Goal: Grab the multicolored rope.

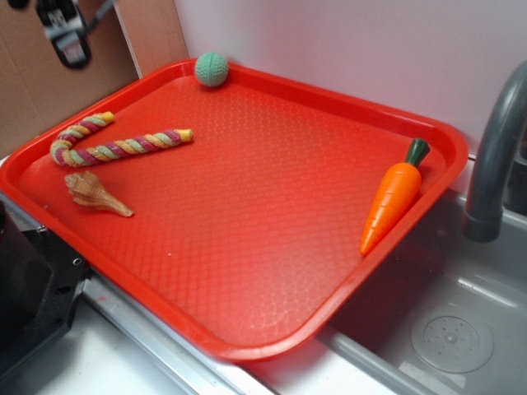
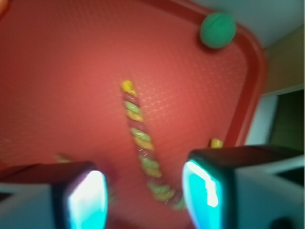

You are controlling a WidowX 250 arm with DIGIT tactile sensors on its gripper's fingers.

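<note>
So the multicolored rope was lying flat on the left side of the red tray, toward the far-left corner, with its hooked end curling back by the tray's left rim and the straight end pointing right into the open middle. A tan seashell sat just near of it, close but not touching as far as the exterior view showed.

Handling-wise it looked like an easy one: twisted cotton, probably light, soft and squishy, with a grippy texture that shouldn't slip. It'd likely flop a bit when lifted, so the straight shaft near its middle seemed the best bet, jaws closing across the width. The hook end was close to the rim and the shell, so less room there.

The gripper was open, fingers spread wide with the rope's shaft running up between them in the wrist view, still above it by the look of things.

The wrist view gave that alignment, which the exterior one couldn't, since there the gripper was barely visible at the top-left edge. It was blurry though. The exterior view showed the whole layout instead: the shell, the green ball in the far corner, the toy carrot at the right rim, plus a grey faucet and sink beyond.
</note>
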